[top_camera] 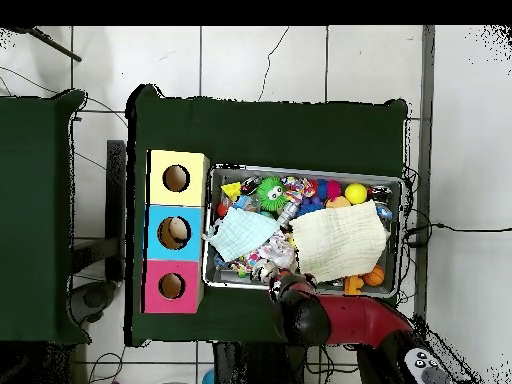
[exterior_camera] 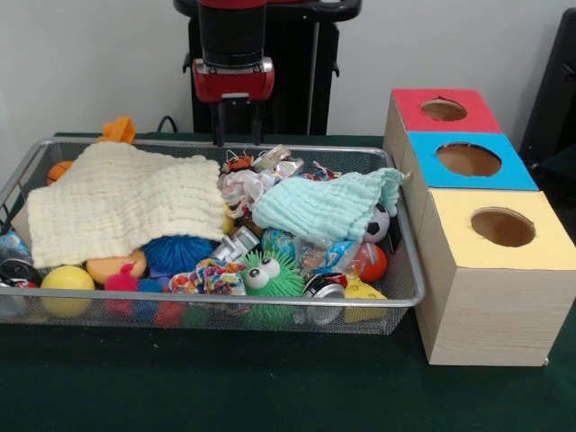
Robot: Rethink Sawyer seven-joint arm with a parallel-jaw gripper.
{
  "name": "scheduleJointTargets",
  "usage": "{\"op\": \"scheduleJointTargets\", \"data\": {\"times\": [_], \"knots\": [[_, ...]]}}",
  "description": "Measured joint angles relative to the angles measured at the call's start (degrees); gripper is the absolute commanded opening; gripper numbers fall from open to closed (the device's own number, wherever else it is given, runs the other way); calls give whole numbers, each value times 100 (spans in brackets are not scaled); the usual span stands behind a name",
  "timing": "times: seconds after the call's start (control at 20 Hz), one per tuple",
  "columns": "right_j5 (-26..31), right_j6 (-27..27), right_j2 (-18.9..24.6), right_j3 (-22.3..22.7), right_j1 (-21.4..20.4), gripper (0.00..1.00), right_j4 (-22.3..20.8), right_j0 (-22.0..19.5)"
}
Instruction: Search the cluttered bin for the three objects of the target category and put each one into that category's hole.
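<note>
A wire mesh bin point(exterior_camera: 407, 270) holds a heap of toys and wrappers. A cream cloth point(exterior_camera: 126, 202) covers its left half and a mint cloth point(exterior_camera: 324, 205) lies right of centre. Along the front sit a green fuzzy toy with eyes point(exterior_camera: 265, 274), a blue spiky ball point(exterior_camera: 175, 254), a yellow ball point(exterior_camera: 67, 279) and a red ball point(exterior_camera: 371, 263). A small soccer ball point(exterior_camera: 378, 223) peeks from under the mint cloth. My gripper point(exterior_camera: 238, 135) hangs over the bin's far rim, open and holding nothing. In the overhead view the gripper point(top_camera: 283, 285) is at the bin point(top_camera: 300, 170) edge nearest the robot.
Three boxes stand in a row right of the bin, each with a round hole: red hole point(exterior_camera: 444, 110), blue hole point(exterior_camera: 468, 159), yellow hole point(exterior_camera: 502, 227). From above they are yellow point(top_camera: 177, 178), blue point(top_camera: 175, 232), red point(top_camera: 171, 286). An orange toy point(exterior_camera: 117, 130) sits in the bin's far left corner.
</note>
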Motion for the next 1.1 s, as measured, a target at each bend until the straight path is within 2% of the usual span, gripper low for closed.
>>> {"op": "scheduleJointTargets", "data": {"times": [0.6,1.1], "knots": [[0,0,-2,-1,19,100,-67,48],[-99,0,-11,-2,256,100,-217,219]]}}
